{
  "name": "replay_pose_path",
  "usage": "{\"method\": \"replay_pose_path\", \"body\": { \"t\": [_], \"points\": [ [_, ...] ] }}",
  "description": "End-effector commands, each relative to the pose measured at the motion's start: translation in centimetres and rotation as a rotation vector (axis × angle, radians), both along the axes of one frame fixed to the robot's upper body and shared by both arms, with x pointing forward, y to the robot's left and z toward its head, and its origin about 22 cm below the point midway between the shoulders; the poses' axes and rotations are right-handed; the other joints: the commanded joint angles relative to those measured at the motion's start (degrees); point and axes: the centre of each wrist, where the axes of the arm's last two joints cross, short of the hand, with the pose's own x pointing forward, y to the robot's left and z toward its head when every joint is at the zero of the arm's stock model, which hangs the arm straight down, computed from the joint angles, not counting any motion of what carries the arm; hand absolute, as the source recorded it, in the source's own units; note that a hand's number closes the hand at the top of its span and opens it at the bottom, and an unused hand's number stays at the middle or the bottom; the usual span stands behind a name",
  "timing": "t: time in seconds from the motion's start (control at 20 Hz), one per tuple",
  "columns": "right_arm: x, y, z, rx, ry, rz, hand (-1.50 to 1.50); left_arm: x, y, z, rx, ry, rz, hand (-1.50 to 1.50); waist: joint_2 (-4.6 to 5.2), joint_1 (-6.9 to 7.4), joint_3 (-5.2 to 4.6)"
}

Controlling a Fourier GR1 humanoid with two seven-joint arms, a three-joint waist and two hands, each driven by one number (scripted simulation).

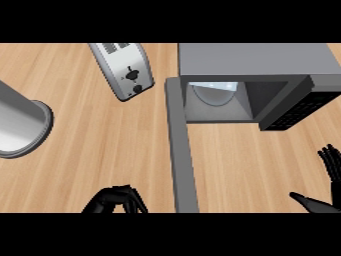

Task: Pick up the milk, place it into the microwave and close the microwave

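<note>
The grey microwave (258,60) stands at the back right with its cavity open. Its door (182,160) is swung out toward me as a long grey strip. Inside the cavity lies a pale rounded shape (216,93); I cannot tell whether it is the milk or the turntable. No milk carton shows anywhere on the counter. My right hand (340,186) is at the lower right edge, open, fingers up, holding nothing. My left hand (117,201) sits at the bottom edge just left of the door's end, fingers relaxed and drooping, with nothing in it.
A silver toaster (129,72) lies at the back, left of the microwave. A tall grey cylinder (10,122) stands at the far left. Bare wooden counter (106,145) stretches between them and the door.
</note>
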Motion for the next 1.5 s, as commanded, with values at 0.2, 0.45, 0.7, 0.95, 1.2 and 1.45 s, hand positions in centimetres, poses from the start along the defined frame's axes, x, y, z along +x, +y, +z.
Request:
{"method": "replay_pose_path", "body": {
  "t": [0.2,0.45,0.7,0.95,1.2,1.45],
  "points": [
    [-1.5,-4.0,1.6,0.023,-0.027,0.015,-1.5,4.2,-3.1,-0.1,0.144,-0.017,-0.107,1.5,0.12,0.19,0.07],
    [-2.8,-4.6,1.7,0.034,-0.039,0.028,-1.5,5.2,-5.7,-2.5,0.287,0.145,-0.331,1.5,0.25,-0.59,0.11],
    [-3.9,-4.3,1.8,0.04,-0.041,0.056,-1.5,5.9,-9.0,-3.2,0.377,0.242,-0.479,1.5,0.17,-1.26,0.01],
    [-0.2,-5.6,4.2,0.04,-0.102,0.091,-1.5,6.1,-12.6,-3.6,0.387,0.129,-0.507,1.5,0.4,-1.6,-0.01],
    [0.9,-3.8,4.7,0.063,-0.134,0.196,-1.5,4.3,-14.8,-3.4,0.284,0.083,-0.475,1.5,0.5,-2.93,-0.11],
    [2.6,-3.5,6.6,0.033,-0.164,0.234,-1.5,4.5,-16.1,-2.3,0.248,0.045,-0.418,-1.5,0.72,-5.24,-0.24]
  ]
}}
